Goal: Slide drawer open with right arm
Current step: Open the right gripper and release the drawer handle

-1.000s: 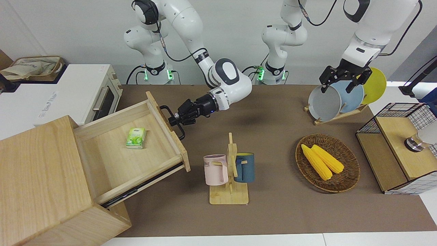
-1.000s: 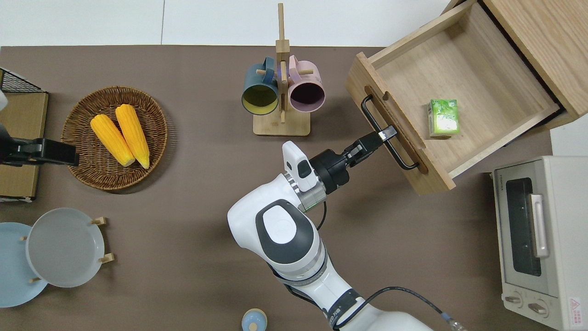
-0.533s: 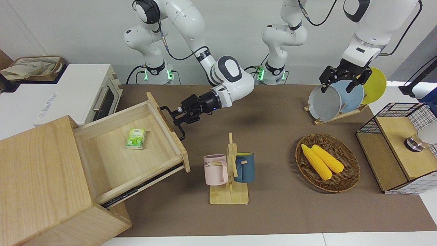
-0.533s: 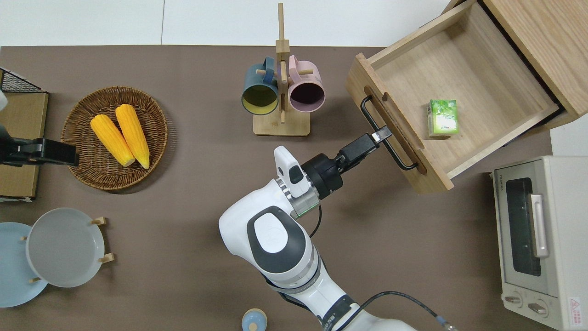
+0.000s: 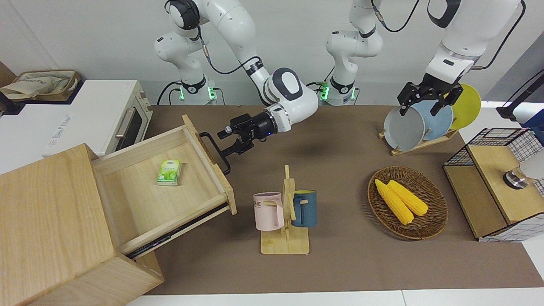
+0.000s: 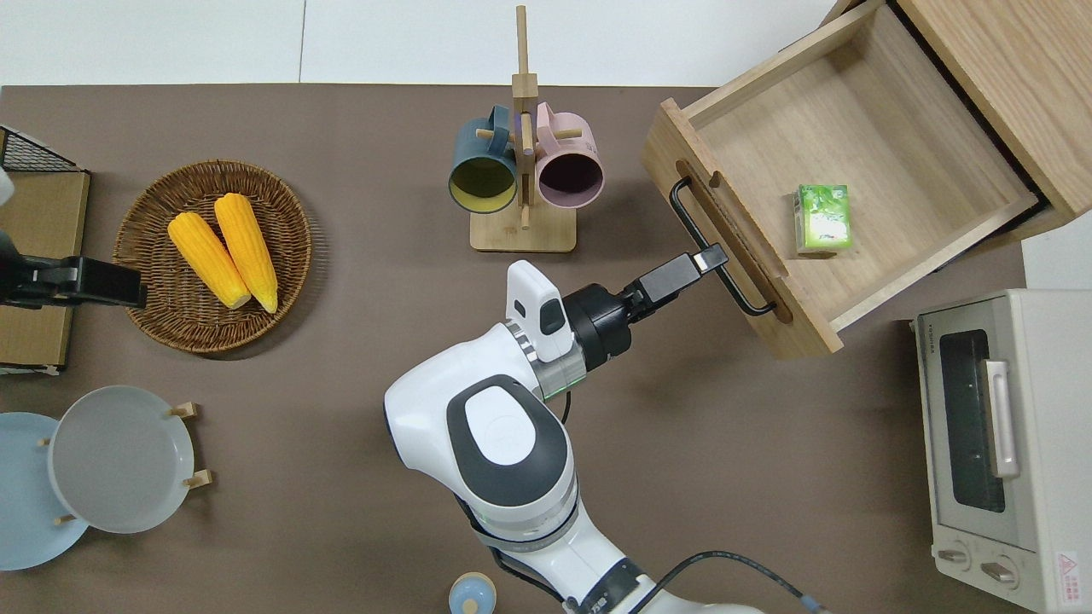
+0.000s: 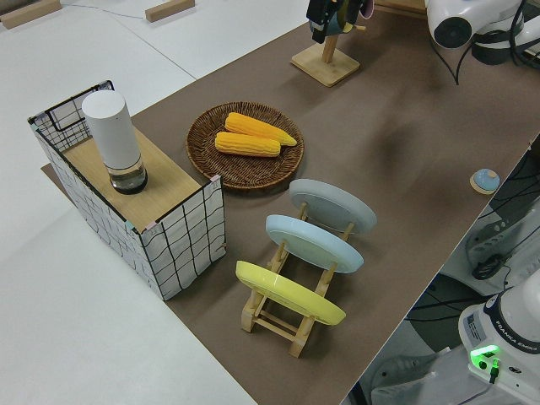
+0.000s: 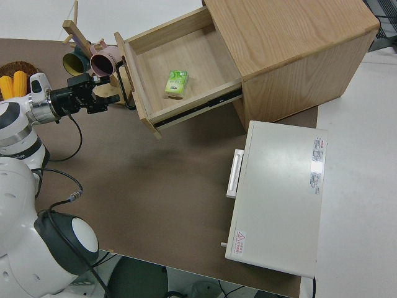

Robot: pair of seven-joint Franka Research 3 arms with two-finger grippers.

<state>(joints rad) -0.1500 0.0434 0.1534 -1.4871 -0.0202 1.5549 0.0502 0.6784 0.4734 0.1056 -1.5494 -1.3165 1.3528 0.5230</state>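
The light-wood drawer [image 5: 170, 204] is slid far out of the pale wooden cabinet [image 5: 46, 221], and a small green carton [image 5: 169, 171] lies in it. Its black bar handle [image 6: 693, 222] faces the table's middle. My right gripper [image 5: 225, 142] is open at the handle, its fingers spread one above the other and holding nothing. In the overhead view the right gripper [image 6: 710, 257] has its tip right by the bar. The drawer [image 8: 186, 56] and the right gripper [image 8: 105, 99] also show in the right side view. The left arm is parked, and its gripper [image 5: 420, 104] is open.
A white toaster oven [image 5: 102, 114] stands beside the cabinet, nearer to the robots. A wooden mug rack [image 5: 285, 212] with a pink and a blue mug stands mid-table. A wicker basket [image 5: 429, 231] with corn, a plate rack [image 5: 418, 123] and a wire-grid box [image 5: 497, 182] are toward the left arm's end.
My right gripper was shut on the drawer handle a second ago. It has opened, let the handle go and drawn slightly back. The drawer has not moved.
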